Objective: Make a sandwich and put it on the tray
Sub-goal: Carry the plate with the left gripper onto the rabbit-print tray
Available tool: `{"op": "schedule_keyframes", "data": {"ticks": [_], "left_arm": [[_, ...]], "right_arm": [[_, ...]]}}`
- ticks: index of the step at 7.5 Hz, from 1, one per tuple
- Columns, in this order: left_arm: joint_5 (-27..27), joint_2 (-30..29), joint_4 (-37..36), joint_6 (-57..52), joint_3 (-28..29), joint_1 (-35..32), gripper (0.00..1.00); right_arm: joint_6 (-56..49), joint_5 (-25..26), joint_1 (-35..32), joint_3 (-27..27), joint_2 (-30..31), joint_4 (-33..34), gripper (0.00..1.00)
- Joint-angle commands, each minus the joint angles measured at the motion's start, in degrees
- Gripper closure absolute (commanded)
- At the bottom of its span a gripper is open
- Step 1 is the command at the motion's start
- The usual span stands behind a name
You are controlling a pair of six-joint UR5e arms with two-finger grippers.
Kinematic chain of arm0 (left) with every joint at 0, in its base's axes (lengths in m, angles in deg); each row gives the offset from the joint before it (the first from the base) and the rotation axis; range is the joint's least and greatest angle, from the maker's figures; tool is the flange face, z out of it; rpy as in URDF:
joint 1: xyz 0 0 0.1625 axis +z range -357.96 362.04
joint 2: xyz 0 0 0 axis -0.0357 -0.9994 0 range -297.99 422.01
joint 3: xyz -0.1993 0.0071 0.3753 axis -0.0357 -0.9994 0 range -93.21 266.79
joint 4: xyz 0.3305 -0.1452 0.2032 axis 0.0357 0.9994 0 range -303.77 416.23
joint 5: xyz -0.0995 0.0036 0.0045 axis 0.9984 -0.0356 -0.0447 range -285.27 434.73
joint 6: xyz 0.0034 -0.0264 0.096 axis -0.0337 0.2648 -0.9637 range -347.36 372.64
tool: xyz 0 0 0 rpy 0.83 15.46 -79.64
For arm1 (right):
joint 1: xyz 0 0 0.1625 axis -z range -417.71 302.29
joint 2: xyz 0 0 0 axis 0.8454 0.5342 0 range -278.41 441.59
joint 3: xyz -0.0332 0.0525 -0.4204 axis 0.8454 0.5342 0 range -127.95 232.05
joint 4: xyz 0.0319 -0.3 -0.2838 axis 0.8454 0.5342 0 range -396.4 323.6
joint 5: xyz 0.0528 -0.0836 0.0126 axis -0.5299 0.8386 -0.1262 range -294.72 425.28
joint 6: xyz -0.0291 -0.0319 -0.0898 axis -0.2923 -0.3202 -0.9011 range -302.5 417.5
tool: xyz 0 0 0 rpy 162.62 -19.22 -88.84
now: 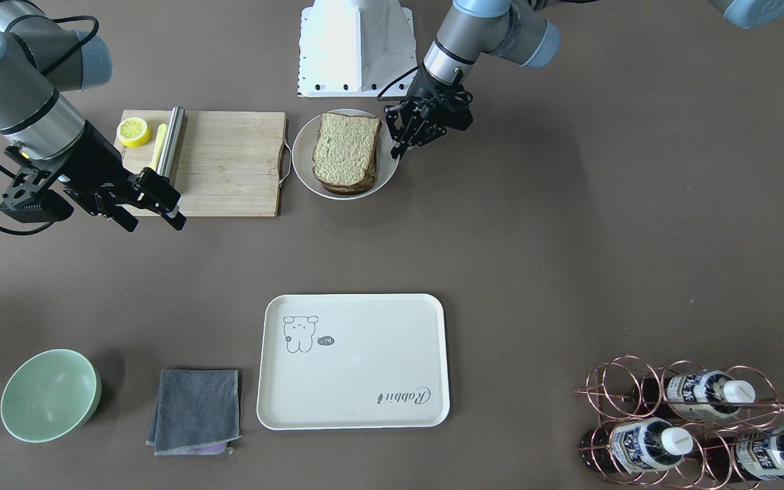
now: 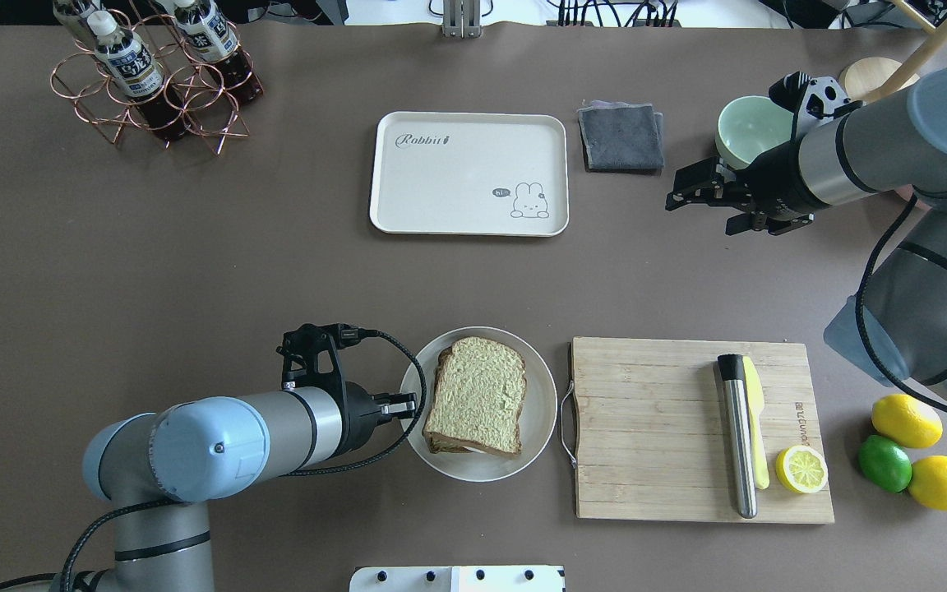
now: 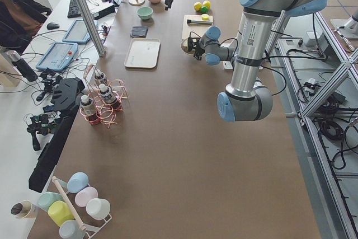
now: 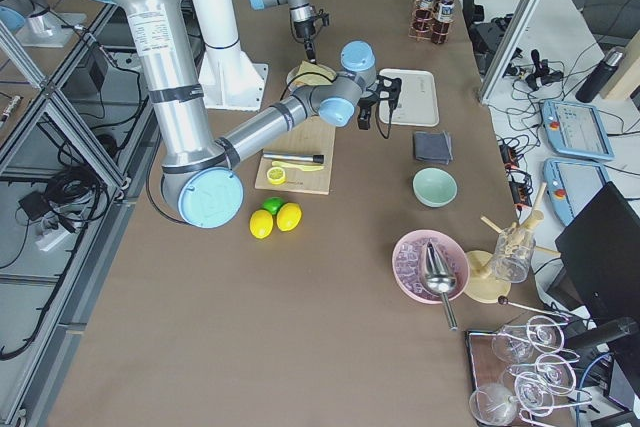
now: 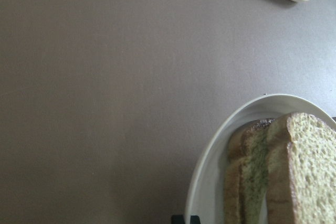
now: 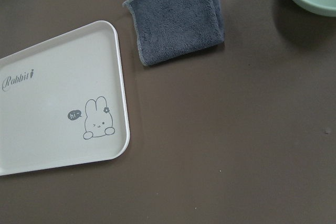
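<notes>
Closed on the plate's (image 2: pixel 541 411) left rim, the left gripper (image 2: pixel 408 404) seems to be holding the plate with the sandwich (image 2: pixel 478 395) lying there, well apart from the far tray (image 2: pixel 457 177), while the right gripper (image 2: pixel 699 214) idles open.

You're seeing the sandwich (image 2: pixel 478 395) sitting on the plate (image 2: pixel 541 411) at the robot's near edge, with the cutting board (image 2: pixel 654 427) lying just to its right. The left gripper (image 2: pixel 399 405) is holding the left rim of the plate. Across the table the tray (image 2: pixel 457 181) is lying, the cloth (image 2: pixel 621 136) sitting to its right and the bowl (image 2: pixel 749 127) beyond that. The right gripper (image 2: pixel 691 191) is hovering near the bowl, and the bottle rack (image 2: pixel 153 90) is standing far left.
</notes>
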Motion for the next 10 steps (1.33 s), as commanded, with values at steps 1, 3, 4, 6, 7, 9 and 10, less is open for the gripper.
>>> {"op": "schedule_keyframes", "data": {"ticks": [1, 3, 4, 6, 7, 9, 10], "left_arm": [[1.0, -3.6, -1.2, 10.1, 0.7, -2.8, 1.00], [1.0, -5.0, -4.2, 14.8, 0.7, -6.3, 1.00], [1.0, -7.1, -7.6, 17.8, 0.9, -8.5, 1.00], [0.9, -10.8, -10.7, 21.0, 4.3, -11.5, 1.00], [0.7, -12.7, -10.6, 21.0, 7.8, -12.9, 1.00], [0.6, -17.3, -9.9, 21.6, 15.9, -16.1, 1.00], [0.6, -19.4, -9.7, 21.5, 19.3, -17.3, 1.00]], "right_arm": [[0.0, 0.1, -0.1, 0.0, 0.0, 0.0, 0.01], [0.0, 0.0, -0.2, -0.1, 0.0, 0.0, 0.01], [-0.1, -0.1, -0.4, -0.1, 0.0, 0.0, 0.01], [-0.1, -0.2, -0.5, 0.0, 0.1, 0.0, 0.01], [-0.1, -0.2, -0.5, -0.1, 0.2, 0.0, 0.01], [0.0, -0.2, -0.5, -0.7, 0.6, 0.0, 0.01], [0.0, -0.3, -0.5, -0.9, 0.7, 0.0, 0.01]]}}
